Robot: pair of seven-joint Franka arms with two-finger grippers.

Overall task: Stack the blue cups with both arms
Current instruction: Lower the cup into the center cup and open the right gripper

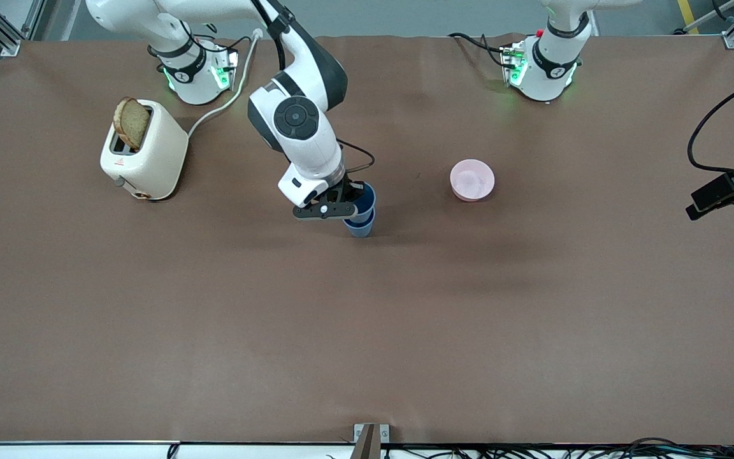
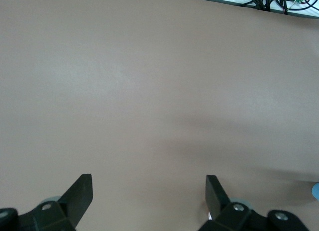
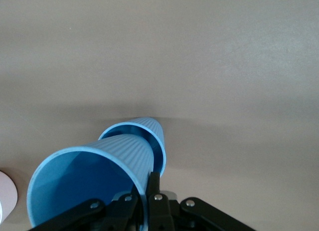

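Blue upper cup (image 3: 94, 181), upright, nests in lower cup (image 3: 149, 133); right gripper (image 3: 144, 198) fingers pinch its rim; left gripper (image 2: 149, 196) fingers spread.

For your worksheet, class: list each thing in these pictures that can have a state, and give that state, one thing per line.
Upper blue cup: upright, held by its rim, partly nested in the lower cup.
Lower blue cup: upright on the table, open end up.
Right gripper: shut on the upper cup's rim.
Left gripper: open, holding nothing, waiting above bare table.
Pink bowl: upright, empty.
Toaster: bread slice sticking up from its slot.
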